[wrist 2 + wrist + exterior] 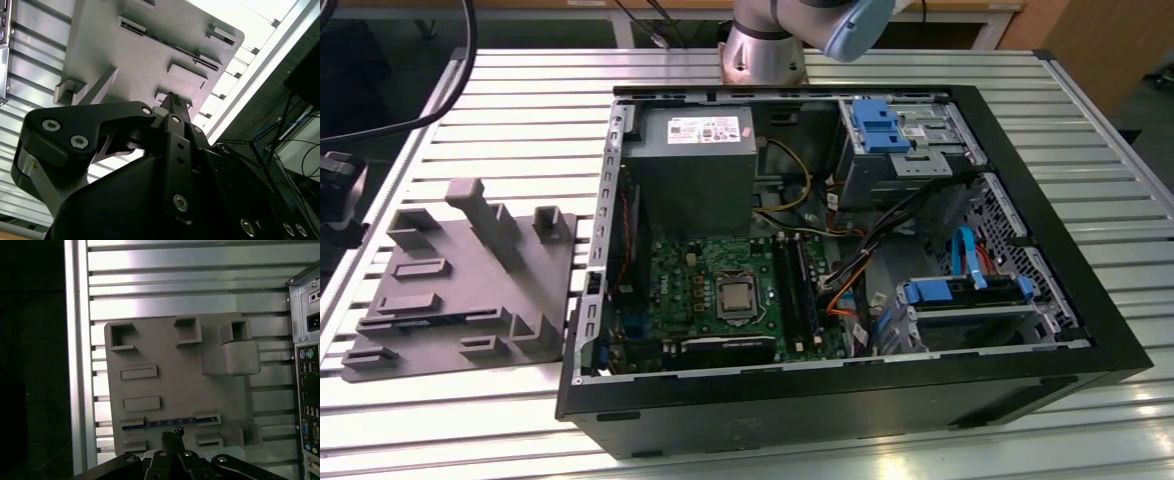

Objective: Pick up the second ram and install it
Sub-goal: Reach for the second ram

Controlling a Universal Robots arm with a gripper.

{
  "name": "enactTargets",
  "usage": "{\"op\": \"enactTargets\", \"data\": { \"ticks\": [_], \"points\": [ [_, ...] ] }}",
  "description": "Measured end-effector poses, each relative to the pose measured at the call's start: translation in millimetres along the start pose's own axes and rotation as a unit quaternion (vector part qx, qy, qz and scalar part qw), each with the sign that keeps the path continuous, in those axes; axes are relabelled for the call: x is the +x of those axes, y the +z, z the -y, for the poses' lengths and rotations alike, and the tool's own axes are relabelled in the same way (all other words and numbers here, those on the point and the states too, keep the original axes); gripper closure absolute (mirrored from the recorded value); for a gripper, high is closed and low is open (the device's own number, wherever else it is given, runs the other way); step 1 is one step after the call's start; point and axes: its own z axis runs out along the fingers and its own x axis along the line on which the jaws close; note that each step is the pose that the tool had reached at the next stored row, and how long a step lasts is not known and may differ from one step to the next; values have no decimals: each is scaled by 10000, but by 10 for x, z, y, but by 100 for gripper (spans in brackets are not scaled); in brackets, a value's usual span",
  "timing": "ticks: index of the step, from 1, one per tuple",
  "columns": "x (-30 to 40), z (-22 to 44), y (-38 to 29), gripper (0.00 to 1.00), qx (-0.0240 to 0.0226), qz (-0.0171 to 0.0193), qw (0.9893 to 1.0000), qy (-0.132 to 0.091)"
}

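Gripper (172, 431), fingers together and empty, hangs over the ram (150, 424) in the tray (175, 375), nine o'clock from the case (854, 405) in the exterior view.

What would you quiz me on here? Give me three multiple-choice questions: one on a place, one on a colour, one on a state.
1. Where does the grey tray sit relative to the computer case?
A) inside it
B) beside it, on the exterior view's left
C) on top of it

2. What colour are the plastic clips in the case?
A) red
B) yellow
C) blue

3. The memory stick is:
A) resting in the tray
B) lifted in the air
C) lying outside the tray

Answers:
1 B: the tray lies on the table beside the case.
2 C: they are plainly blue.
3 A: it sits between the tray's raised blocks, with the gripper close by.
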Motion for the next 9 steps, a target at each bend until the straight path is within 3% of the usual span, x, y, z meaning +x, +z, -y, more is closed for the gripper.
{"op": "enactTargets", "data": {
  "ticks": [9],
  "points": [
    [0, 20, 59, 89, 0, 0, 10000, 0]
  ]
}}
